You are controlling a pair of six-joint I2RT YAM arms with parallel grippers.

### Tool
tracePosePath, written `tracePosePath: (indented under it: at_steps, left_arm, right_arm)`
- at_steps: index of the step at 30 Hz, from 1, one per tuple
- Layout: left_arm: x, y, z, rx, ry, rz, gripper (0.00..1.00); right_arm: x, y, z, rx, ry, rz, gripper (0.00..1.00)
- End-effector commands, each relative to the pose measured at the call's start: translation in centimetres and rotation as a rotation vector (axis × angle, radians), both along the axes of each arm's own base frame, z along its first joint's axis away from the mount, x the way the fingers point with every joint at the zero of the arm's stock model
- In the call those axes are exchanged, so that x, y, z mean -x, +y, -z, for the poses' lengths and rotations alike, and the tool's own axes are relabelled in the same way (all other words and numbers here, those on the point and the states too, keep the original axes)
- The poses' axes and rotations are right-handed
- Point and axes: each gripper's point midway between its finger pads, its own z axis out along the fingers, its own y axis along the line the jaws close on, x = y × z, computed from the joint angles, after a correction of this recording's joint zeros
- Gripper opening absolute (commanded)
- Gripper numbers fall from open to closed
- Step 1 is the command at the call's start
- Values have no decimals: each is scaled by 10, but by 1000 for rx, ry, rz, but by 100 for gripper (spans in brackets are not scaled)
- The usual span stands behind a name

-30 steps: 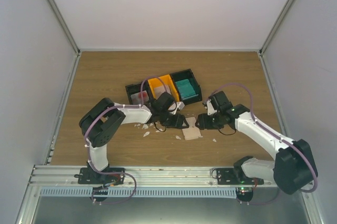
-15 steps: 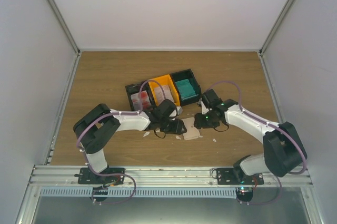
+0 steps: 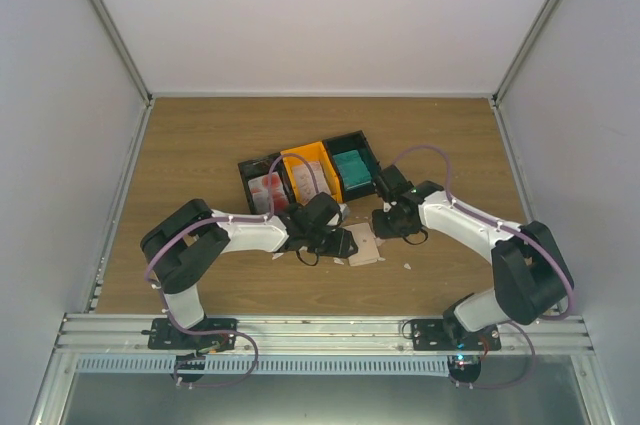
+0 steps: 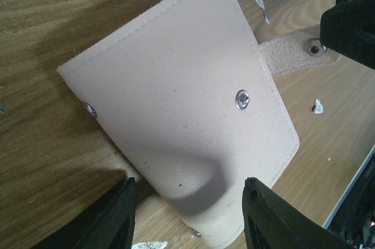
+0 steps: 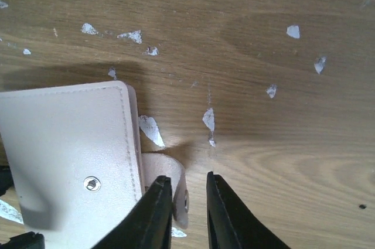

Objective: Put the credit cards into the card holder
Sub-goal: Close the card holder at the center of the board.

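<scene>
The card holder [image 3: 365, 246] lies closed on the table, beige with a metal snap; it also shows in the left wrist view [image 4: 176, 85] and the right wrist view [image 5: 64, 149]. My left gripper [image 3: 338, 241] [image 4: 189, 184] is open, its fingers straddling the holder's near edge. My right gripper [image 3: 383, 225] [image 5: 187, 178] stands narrowly open around the holder's curled strap tab [image 5: 176, 181], which leans on the left finger. The credit cards lie in the trays: white-red [image 3: 265, 188], pinkish-grey [image 3: 307, 175], teal [image 3: 352, 167].
The joined black and orange trays [image 3: 312, 151] stand just behind both grippers. Small white scraps [image 5: 150, 129] lie scattered on the wood around the holder. The two grippers are close together, one on each side of the holder.
My right gripper has moved slightly farther back, to the holder's strap tab. My left gripper has shifted slightly nearer me onto the holder's edge.
</scene>
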Motion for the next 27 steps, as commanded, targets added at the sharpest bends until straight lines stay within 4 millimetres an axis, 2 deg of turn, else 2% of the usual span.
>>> tracePosePath:
  at_steps: [1, 6, 11, 13, 22, 27]
  left_arm:
    - [-2, 5, 8, -43, -15, -12, 52]
    - [-1, 3, 8, -42, -14, -7, 52]
    - [-1, 3, 11, -47, -13, -6, 52]
    - [-1, 3, 12, -49, -11, -3, 52]
    - [1, 5, 16, -56, -5, -3, 53]
    - [1, 5, 16, -55, -6, 0, 53]
  right_arm:
    - [0, -1, -3, 13, 2, 9, 15]
    - [4, 1, 2, 1, 29, 3, 12]
    - [7, 5, 3, -18, 40, -14, 29]
    - [8, 8, 3, -35, 46, -26, 31]
    - [6, 3, 3, 3, 46, -34, 31]
    - [3, -2, -3, 30, 25, -12, 23]
